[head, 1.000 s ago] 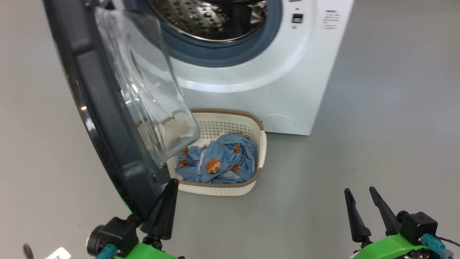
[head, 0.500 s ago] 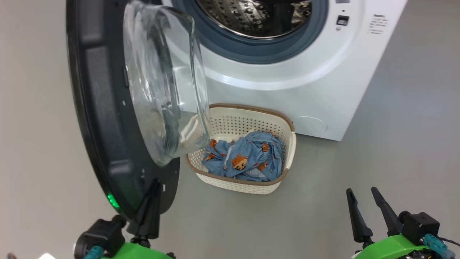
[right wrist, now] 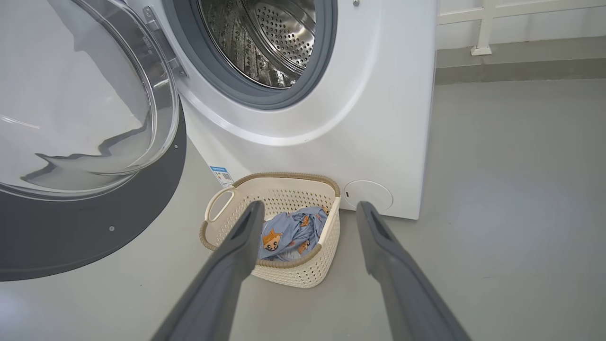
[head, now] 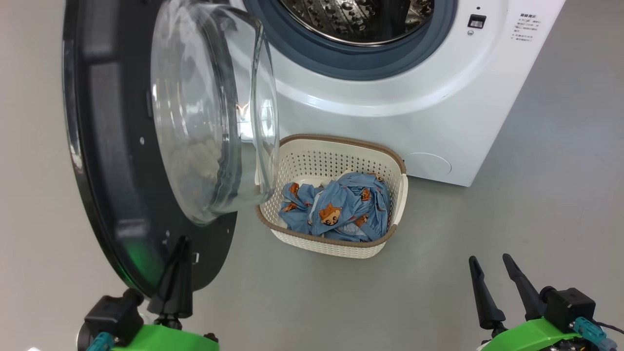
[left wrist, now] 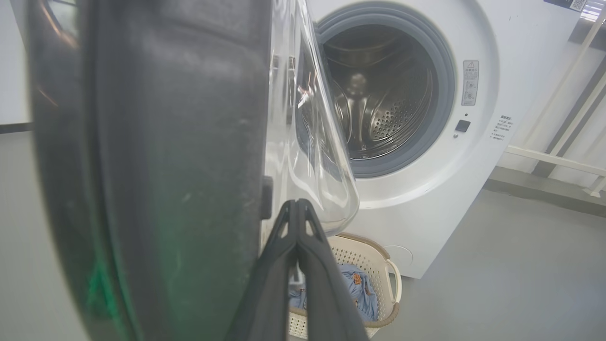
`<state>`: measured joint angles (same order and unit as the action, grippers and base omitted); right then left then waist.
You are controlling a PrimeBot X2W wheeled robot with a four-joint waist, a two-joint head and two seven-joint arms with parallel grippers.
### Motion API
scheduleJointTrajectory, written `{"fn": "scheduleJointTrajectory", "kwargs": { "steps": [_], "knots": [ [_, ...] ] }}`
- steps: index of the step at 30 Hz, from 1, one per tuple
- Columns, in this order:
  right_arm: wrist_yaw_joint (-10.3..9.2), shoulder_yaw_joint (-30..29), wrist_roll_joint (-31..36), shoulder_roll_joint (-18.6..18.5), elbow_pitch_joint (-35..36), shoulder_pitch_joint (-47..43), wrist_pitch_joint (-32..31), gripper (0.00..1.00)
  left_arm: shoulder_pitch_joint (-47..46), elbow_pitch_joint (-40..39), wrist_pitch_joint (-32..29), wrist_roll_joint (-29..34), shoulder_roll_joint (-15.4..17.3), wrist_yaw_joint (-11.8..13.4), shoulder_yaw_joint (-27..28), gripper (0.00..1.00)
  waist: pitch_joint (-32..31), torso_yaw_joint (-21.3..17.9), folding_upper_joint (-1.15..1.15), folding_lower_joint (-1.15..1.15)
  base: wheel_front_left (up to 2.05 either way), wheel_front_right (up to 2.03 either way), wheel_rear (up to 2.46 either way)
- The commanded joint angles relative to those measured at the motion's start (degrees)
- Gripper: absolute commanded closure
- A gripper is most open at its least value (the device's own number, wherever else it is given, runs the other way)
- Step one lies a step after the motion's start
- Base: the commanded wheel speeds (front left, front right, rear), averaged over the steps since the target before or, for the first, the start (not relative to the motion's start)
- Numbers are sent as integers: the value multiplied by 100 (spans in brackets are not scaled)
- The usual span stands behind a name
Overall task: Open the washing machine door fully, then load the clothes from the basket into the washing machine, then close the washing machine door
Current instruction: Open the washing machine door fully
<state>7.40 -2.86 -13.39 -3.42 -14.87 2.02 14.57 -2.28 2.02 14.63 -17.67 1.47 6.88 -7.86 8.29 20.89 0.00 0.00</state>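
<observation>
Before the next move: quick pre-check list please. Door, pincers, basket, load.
1. Washing machine door swung off the drum opening: ok.
2. Door at full swing: cannot tell.
3. Left pincer shut and empty, by the door's lower edge; touching it: cannot tell.
4. Right pincer open and empty: ok.
5. Basket upright on the floor in front of the machine: ok.
6. Clothes all inside the basket, approach from the right unobstructed: ok.
</observation>
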Motion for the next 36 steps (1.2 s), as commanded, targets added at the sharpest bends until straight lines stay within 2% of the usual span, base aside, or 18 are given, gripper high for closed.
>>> {"fn": "scheduleJointTrajectory", "kwargs": {
  "steps": [1, 10, 22, 36],
  "knots": [
    [9, 146, -67, -50, 112, 71, 43, 0, -116, -140, 37, -42, 141, 84, 320, 100, 8, -24, 0, 0, 0, 0, 0],
    [9, 138, -76, -48, 102, 67, 43, 0, -80, -56, 37, -192, 141, 209, 655, 100, 5, -71, 0, 0, 0, 0, 0],
    [9, 173, -79, -72, 120, 114, 43, 0, -240, 159, 37, -296, 141, 215, 1155, 100, 118, -175, 0, 0, 0, 0, 0],
    [9, 178, -107, -142, 115, 218, 43, 0, -807, 719, 37, -348, 141, 228, 2428, 100, 269, -451, 0, 0, 0, 0, 0]
  ]
}}
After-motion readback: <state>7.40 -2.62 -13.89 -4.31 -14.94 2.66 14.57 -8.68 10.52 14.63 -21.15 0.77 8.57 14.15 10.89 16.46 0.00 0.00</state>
